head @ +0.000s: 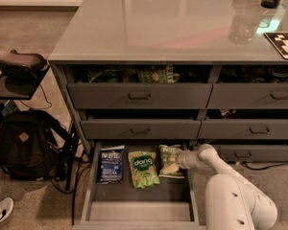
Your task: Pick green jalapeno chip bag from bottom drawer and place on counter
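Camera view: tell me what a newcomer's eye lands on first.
The white robot arm at lower right, with its gripper at the green jalapeno chip bag at the right end of the pulled-out bottom drawer. Beside that bag lie a bright green bag and a dark blue bag. Above spreads the glossy grey counter.

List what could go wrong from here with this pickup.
The gripper sits at the right edge of the green jalapeno chip bag; the crinkly bag may slip free. The dang bag lies right beside it and could get dragged along. Rising out of the bottom drawer, the bag may catch the middle drawer front above.
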Controlling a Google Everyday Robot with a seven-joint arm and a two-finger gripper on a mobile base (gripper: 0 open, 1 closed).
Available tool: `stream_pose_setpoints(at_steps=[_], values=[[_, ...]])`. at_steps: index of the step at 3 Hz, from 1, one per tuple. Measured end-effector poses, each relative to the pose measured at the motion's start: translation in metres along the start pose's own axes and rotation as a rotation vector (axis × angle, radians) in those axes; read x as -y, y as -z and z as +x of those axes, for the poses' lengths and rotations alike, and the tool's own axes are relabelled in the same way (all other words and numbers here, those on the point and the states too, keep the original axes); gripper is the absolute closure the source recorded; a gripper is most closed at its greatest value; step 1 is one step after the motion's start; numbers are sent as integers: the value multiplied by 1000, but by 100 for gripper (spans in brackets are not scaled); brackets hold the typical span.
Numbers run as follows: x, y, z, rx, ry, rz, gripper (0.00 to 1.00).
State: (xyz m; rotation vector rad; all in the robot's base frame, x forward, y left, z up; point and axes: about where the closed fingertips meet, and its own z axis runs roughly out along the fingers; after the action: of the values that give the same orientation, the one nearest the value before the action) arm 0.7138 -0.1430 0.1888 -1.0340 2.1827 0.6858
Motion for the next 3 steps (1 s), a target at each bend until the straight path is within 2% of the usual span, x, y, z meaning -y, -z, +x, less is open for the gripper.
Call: stream_pose_setpoints(at_steps=[1,2,3], values=[[3,-15,12,16,24,42,0],[6,-55,34,9,90,74,0],[6,-55,35,9,90,75,0]])
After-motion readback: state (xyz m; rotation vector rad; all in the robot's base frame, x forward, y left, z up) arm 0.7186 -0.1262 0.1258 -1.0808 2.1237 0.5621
